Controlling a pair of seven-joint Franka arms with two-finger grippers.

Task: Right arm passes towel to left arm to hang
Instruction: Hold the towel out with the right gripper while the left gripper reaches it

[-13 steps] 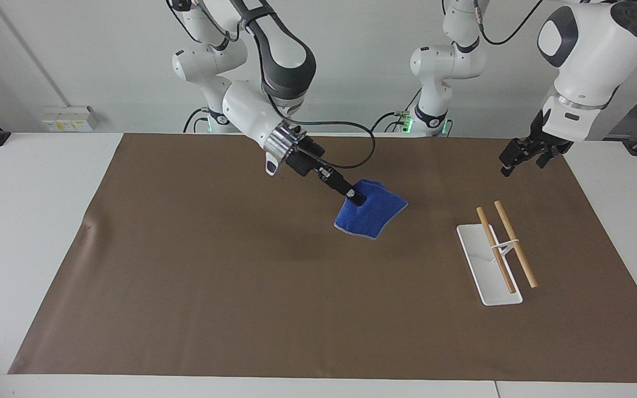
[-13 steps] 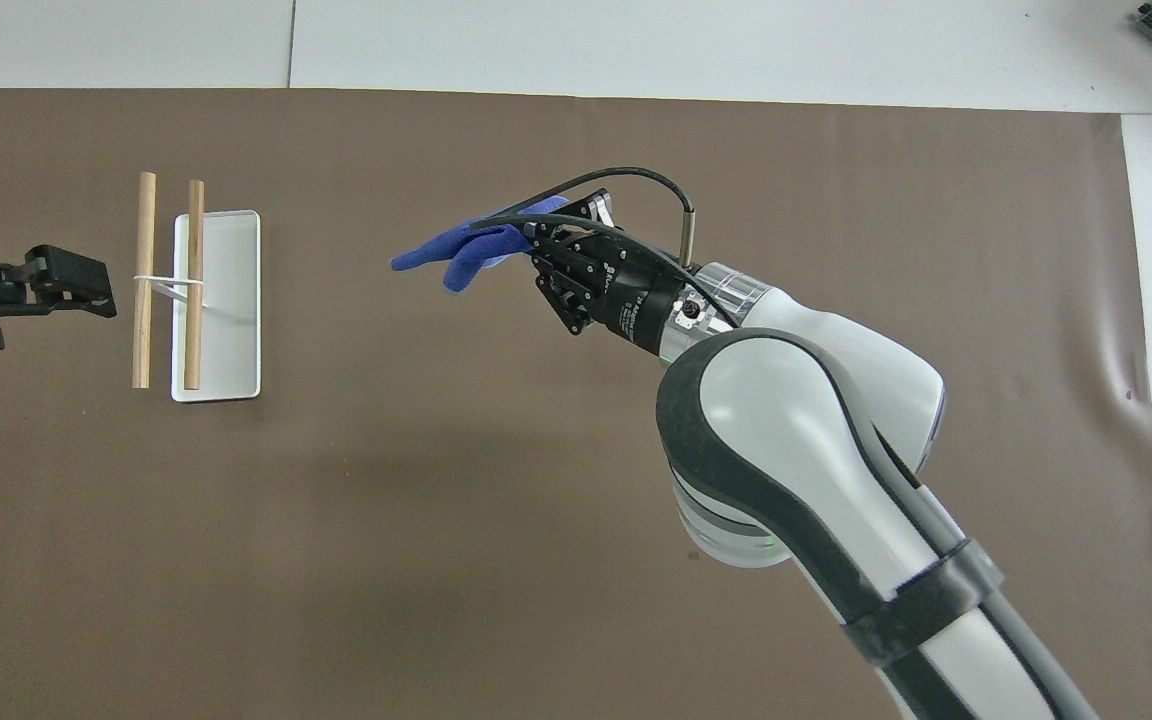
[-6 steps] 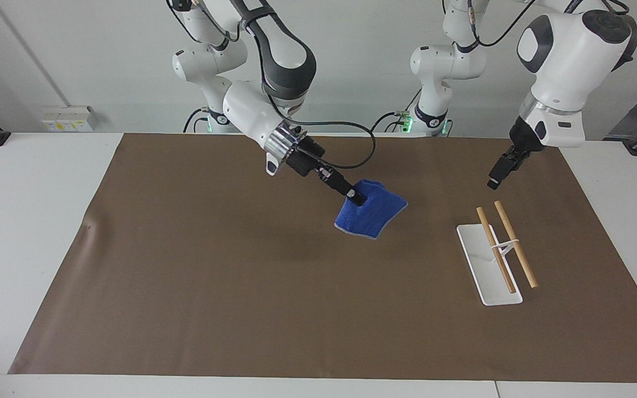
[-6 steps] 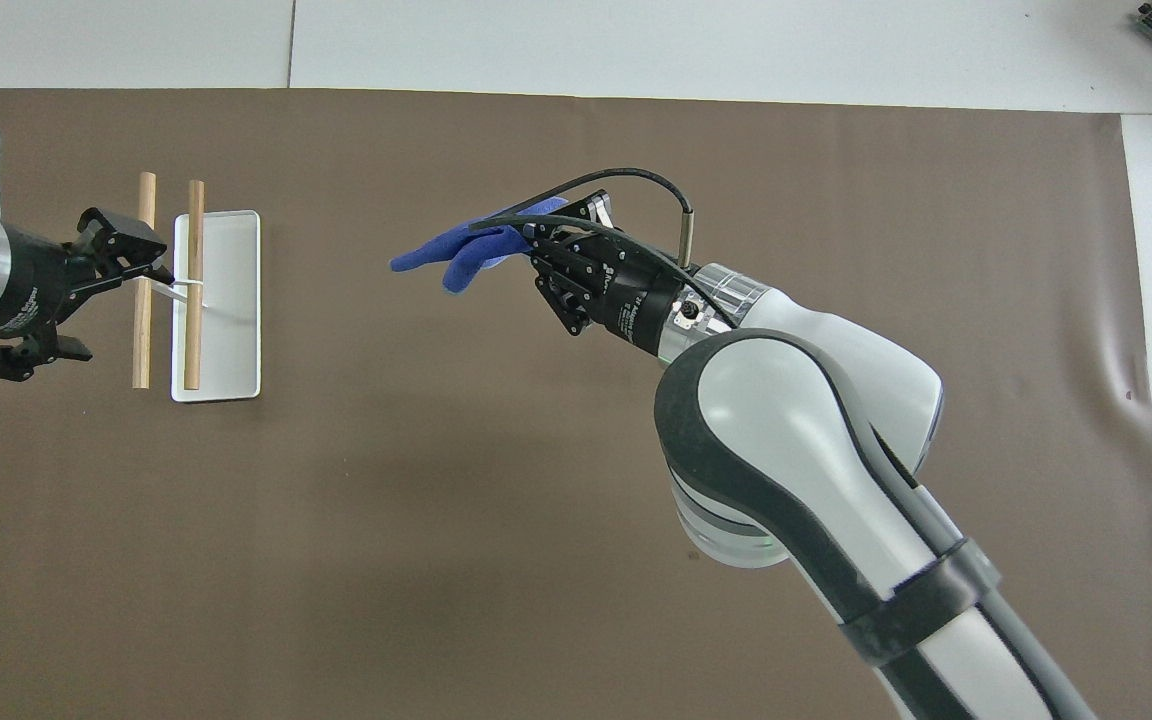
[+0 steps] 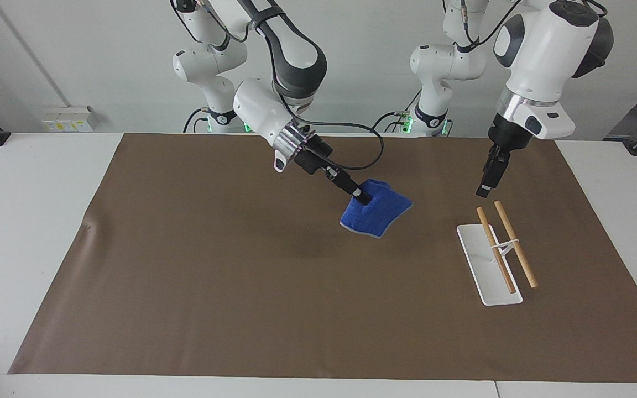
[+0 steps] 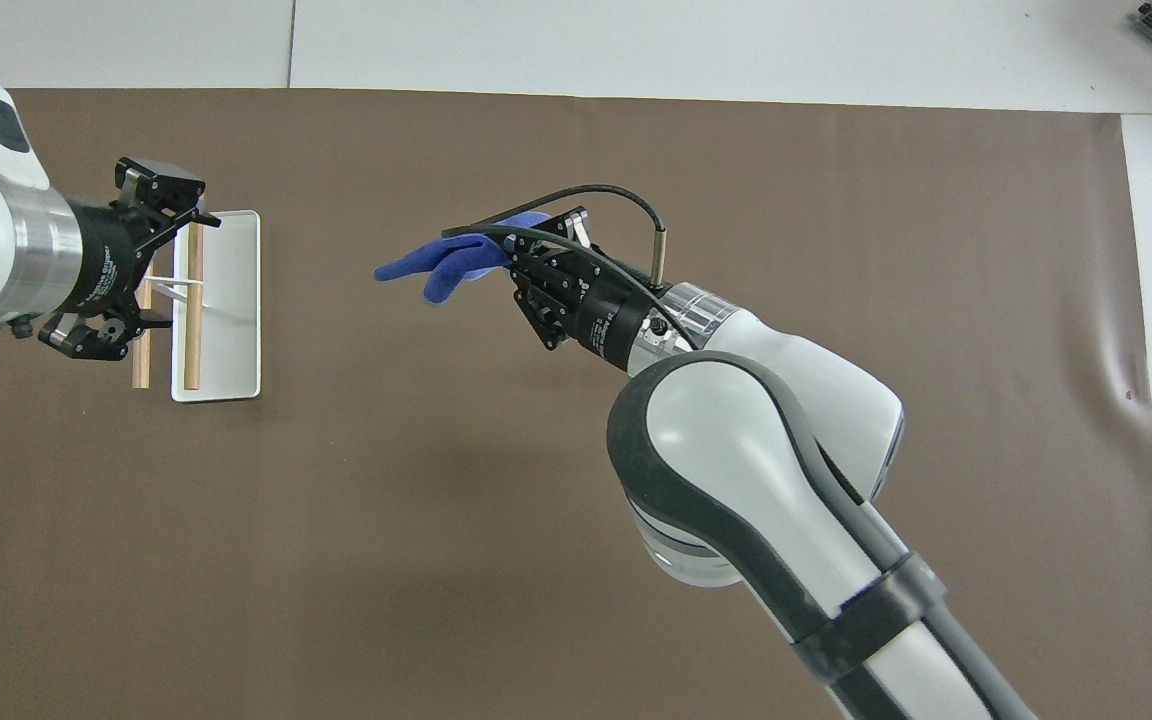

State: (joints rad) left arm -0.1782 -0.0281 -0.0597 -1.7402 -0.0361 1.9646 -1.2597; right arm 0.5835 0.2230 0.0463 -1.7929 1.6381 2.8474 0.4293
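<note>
The blue towel point(image 5: 378, 214) hangs in the air over the middle of the brown mat, pinched at one upper edge. My right gripper point(image 5: 360, 197) is shut on the towel, and the cloth droops from the fingertips clear of the mat. From overhead the towel point(image 6: 433, 270) sticks out past the right gripper point(image 6: 513, 262) toward the left arm's end. Over the rack's wooden rods point(image 5: 496, 249) my left gripper point(image 5: 483, 192) points down. Overhead, the left gripper point(image 6: 136, 265) stands open and holds nothing. A wide gap separates it from the towel.
A rack with a white base point(image 5: 476, 251) and two wooden rods on a thin white stand sits on the mat toward the left arm's end; overhead its base point(image 6: 231, 300) is beside the left gripper. The brown mat point(image 5: 213, 287) covers most of the white table.
The left arm has swung in from the table's end and turned its wrist, so its open gripper now hangs over the rack. The right arm has carried the towel slightly toward it.
</note>
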